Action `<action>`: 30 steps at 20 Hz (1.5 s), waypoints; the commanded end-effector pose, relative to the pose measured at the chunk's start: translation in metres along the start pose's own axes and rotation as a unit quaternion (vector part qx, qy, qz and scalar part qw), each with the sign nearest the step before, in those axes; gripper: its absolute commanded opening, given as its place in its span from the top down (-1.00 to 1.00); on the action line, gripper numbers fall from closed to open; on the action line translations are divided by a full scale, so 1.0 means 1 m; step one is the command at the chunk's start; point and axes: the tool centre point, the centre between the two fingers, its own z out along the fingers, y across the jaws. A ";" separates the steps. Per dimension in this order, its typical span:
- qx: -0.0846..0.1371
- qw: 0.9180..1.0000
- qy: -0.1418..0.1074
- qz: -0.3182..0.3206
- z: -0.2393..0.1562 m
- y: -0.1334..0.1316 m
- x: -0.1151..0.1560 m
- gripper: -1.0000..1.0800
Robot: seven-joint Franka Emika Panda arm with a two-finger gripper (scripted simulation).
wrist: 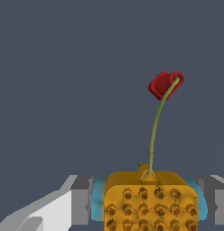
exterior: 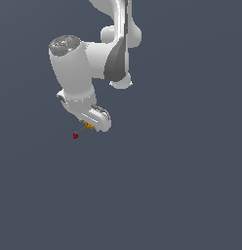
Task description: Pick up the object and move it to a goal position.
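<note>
Wrist view, nearest first: orange object (wrist: 150,202) fills the lower middle of frame, lumpy body with rows of small dark-centred studs, teal-blue bits showing at both sides. It sits between the two grey fingers (wrist: 81,198) of the gripper (wrist: 147,203), one finger tight against each teal side, so the jaws are clamped on the object. White finger housing (wrist: 46,212) is visible just outside the grey pad on one side.

Thin green-yellow stem (wrist: 154,131) rises from the top of the orange body and curves out to a small dark-red piece (wrist: 165,85) at its far end. Beyond that only flat grey-blue background (wrist: 64,67).

Exterior view: white arm (exterior: 76,68) comes in from the top; gripper (exterior: 91,126) hangs at its lower end with the object (exterior: 89,126) just an orange speck at the fingertips, off the surface as far as I can tell. Red marker (exterior: 75,135) sits just beside it, toward the exterior view's left and slightly lower, joined by a thin line. This red dot and the stem's red tip are the same thing.
</note>
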 end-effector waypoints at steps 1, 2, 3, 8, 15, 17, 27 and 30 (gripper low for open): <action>0.000 1.000 0.000 0.000 -0.026 0.001 0.008 1.00; 0.000 1.000 0.000 0.000 -0.036 0.001 0.011 1.00; 0.000 1.000 0.000 0.000 -0.045 0.001 0.014 1.00; 0.000 1.000 0.000 0.000 -0.093 0.001 0.029 1.00; 0.000 1.000 0.000 -0.001 -0.146 0.001 0.047 1.00; 0.000 1.000 0.000 -0.001 -0.160 0.001 0.052 1.00; 0.000 1.000 0.000 -0.001 -0.213 0.000 0.070 1.00; 0.000 1.000 0.000 -0.001 -0.225 0.000 0.075 1.00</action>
